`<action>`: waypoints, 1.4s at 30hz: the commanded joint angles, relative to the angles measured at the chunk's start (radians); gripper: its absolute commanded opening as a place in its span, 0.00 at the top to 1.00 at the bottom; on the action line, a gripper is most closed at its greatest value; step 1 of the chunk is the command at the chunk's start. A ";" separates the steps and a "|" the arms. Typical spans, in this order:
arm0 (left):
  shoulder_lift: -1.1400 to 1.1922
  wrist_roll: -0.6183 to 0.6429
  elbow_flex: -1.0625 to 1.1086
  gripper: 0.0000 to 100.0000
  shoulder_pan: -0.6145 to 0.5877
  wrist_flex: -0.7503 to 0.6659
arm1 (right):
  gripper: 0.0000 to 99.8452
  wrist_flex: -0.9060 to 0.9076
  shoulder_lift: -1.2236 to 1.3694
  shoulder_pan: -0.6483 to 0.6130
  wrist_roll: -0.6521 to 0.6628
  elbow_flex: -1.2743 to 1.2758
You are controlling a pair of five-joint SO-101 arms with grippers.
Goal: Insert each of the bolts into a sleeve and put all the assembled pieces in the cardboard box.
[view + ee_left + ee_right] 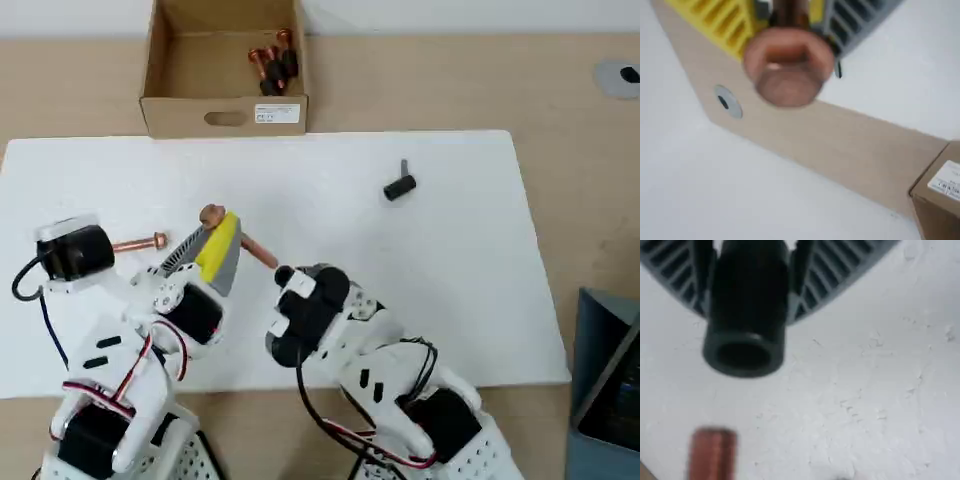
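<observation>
Bolt [787, 65] first: I have it pinched in the left gripper [790, 20], one yellow jaw and one grey jaw closed on the shank just behind the head. The head sticks out on the camera side of the jaws and the threaded end runs out past the far side. It is copper-coloured, with what looks like a hexagonal flanged head and a thin shank. I judge it rigid, small and light. It also looks smooth enough to swivel between the jaws if its tip is pushed off-axis. A hold near the head is sound, but it leaves a long free end to wander.

The sleeve [745, 330] sits in the right gripper [749, 285], with both grey ribbed jaws clamped on its barrel and its open mouth clear of the jaw tips. It is a short black matte tube with a round bore. I expect it to be stiff and light, and gripping mid-barrel keeps the bore free. The threaded tip [714, 452] is near the sleeve's mouth but off its axis and not touching.

Outside both jaws, another bolt [140, 243] lies just beside the left gripper on the white mat [100, 170]. A spare sleeve [399, 187] lies well beyond the right gripper. The cardboard box [150, 90] stands beyond both, with assembled pieces [272, 62] inside.
</observation>
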 commanded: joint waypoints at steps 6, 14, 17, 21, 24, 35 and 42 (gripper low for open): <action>-0.010 -0.023 -0.035 1.00 0.015 -0.020 | 0.99 -0.029 -0.113 -0.012 0.009 -0.067; -0.010 -0.023 0.009 1.00 0.064 -0.020 | 0.99 -0.029 -0.111 -0.012 0.063 -0.093; -0.010 -0.054 0.025 1.00 0.063 -0.020 | 0.99 -0.029 -0.111 -0.012 0.064 -0.110; -0.010 -0.058 0.025 1.00 0.064 -0.020 | 0.99 -0.026 -0.111 -0.012 0.064 -0.122; -0.008 -0.058 0.032 1.00 0.064 -0.020 | 0.99 -0.028 -0.111 -0.012 0.064 -0.124; -0.008 -0.058 0.077 1.00 0.224 0.068 | 0.99 -0.026 -0.111 -0.012 0.066 -0.124; -0.008 -0.060 0.078 1.00 0.325 0.173 | 0.99 -0.028 -0.111 -0.012 0.066 -0.119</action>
